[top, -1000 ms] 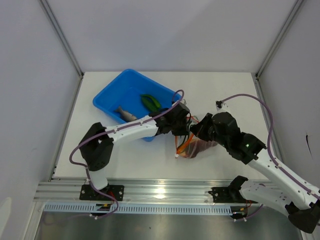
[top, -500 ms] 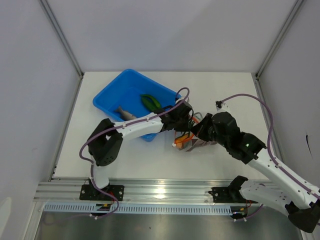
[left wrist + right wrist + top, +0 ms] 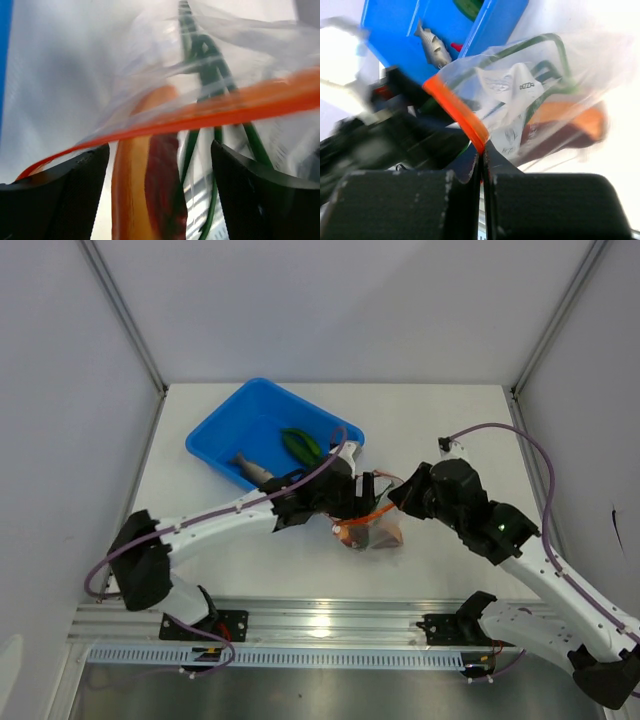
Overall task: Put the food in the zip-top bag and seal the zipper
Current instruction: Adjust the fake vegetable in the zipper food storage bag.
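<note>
From above, the zip-top bag (image 3: 378,532) is a small crumpled bundle above the tabletop (image 3: 450,420). It hangs toward the near edge, just off the near right corner of the blue tray (image 3: 225,430), and both arms meet over it. That view shows the fingers small, but the wrist cameras show them close up.

The right gripper (image 3: 481,152) is pinched tight on the zipper (image 3: 457,112), whose orange-red strip rises out of the closed fingers. The left gripper (image 3: 157,150) stands wide, with a dark finger on either side and the strip crossing between them.

Overhead, green pods (image 3: 300,443) lie in the tray beside a grey fish (image 3: 255,468). The right wrist view adds a small red piece (image 3: 456,47) by the fish.

The bag is clear and crinkled. Inside it are an orange and purple-red slice (image 3: 565,125), thin green stems (image 3: 212,75) and a white printed patch (image 3: 512,90).
</note>
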